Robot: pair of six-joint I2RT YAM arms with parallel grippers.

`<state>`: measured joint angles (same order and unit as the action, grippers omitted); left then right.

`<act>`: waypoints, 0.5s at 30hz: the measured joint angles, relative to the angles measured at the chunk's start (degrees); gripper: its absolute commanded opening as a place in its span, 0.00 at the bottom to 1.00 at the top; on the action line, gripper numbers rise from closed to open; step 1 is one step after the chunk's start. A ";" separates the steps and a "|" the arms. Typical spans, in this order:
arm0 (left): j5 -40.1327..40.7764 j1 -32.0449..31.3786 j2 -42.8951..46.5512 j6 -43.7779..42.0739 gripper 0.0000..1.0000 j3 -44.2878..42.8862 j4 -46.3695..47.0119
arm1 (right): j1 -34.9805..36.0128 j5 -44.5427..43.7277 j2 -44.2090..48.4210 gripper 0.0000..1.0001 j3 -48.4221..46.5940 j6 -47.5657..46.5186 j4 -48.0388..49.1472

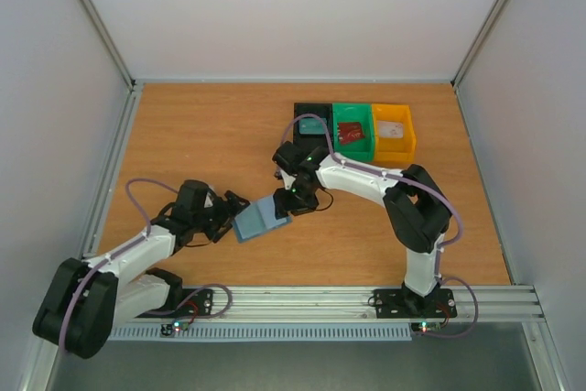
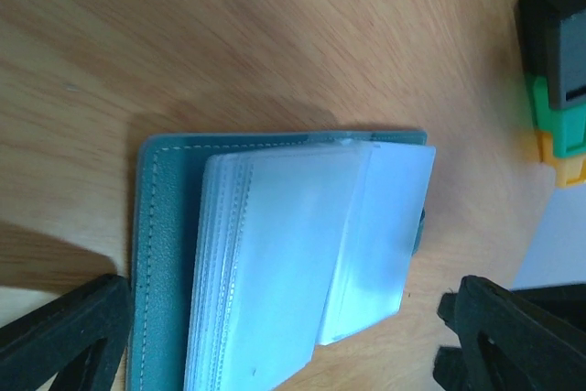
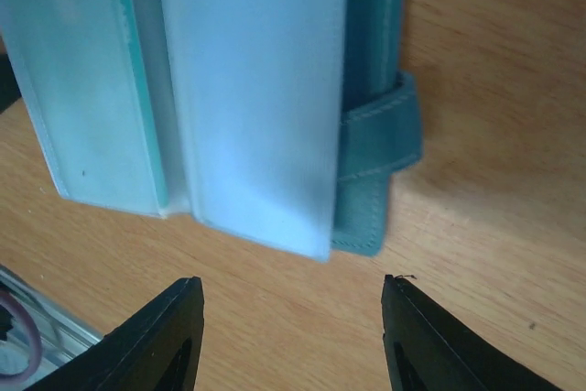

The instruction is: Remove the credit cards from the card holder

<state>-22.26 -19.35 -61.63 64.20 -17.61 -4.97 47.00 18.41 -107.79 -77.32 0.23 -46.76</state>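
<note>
We see the holder (image 2: 165, 254) lying open on the table (image 1: 201, 144) between both grippers. It has a teal-blue cover with pale stitching, a fanned stack of clear bluish sleeves (image 2: 275, 254) and a stitched tab (image 3: 380, 139) at one edge. Our left gripper (image 2: 286, 290) is spread wide at the holder's end, gripping nothing. Our right gripper (image 3: 293, 295) is parted too, empty, just short of the sleeves. Red cards (image 1: 351, 132) lie in the green bin (image 1: 353, 155).

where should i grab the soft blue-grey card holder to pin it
Probably the stitched cover edge of the blue-grey card holder, coming from the left gripper's side. It lies open and flat, and that strip juts out bare beyond the loose clear plastic sleeves.
</note>
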 measured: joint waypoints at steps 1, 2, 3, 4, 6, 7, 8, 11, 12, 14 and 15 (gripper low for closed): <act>0.35 -0.90 -0.50 -0.61 0.93 -0.17 0.83 | 0.00 0.70 -0.68 0.54 -0.37 0.59 -0.04; 0.61 -1.53 -0.92 -0.87 0.91 -0.24 1.49 | 0.00 1.11 -1.25 0.55 -0.57 1.11 0.00; 0.98 -2.32 -1.36 -1.64 0.90 -0.26 2.12 | 0.00 1.62 -1.88 0.55 -0.63 1.66 0.00; 1.44 -2.95 -1.57 -2.12 0.88 -0.24 2.47 | 0.00 1.97 -2.36 0.56 -0.63 2.19 -0.07; 2.12 -3.63 -1.68 -2.73 0.85 -0.07 2.86 | 0.00 2.58 -3.04 0.57 -0.68 2.95 -0.22; 2.32 -3.76 -1.62 -2.95 0.84 0.20 3.17 | 0.00 2.78 -3.23 0.57 -0.72 3.28 -0.26; 2.49 -3.85 -1.44 -3.21 0.83 0.52 3.65 | 0.00 3.08 -3.52 0.57 -0.94 3.72 -0.37; 2.78 -3.91 -1.20 -3.45 0.81 1.27 4.98 | 0.00 4.24 -4.66 0.57 -2.36 4.52 -0.52; 2.86 -3.93 -1.22 -3.48 0.80 1.49 5.46 | 0.00 4.74 -5.25 0.57 -3.06 4.83 -0.42; 2.89 -3.93 -1.42 -3.43 0.79 1.73 6.29 | 0.00 6.03 -6.32 0.57 -4.15 5.53 0.15; 2.89 -3.96 -1.66 -3.41 0.78 1.79 6.73 | 0.00 6.75 -6.64 0.57 -4.35 5.86 0.57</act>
<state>-19.38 -23.31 -63.29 60.80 -15.81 1.76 47.00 25.17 -114.43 -81.67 6.09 -46.19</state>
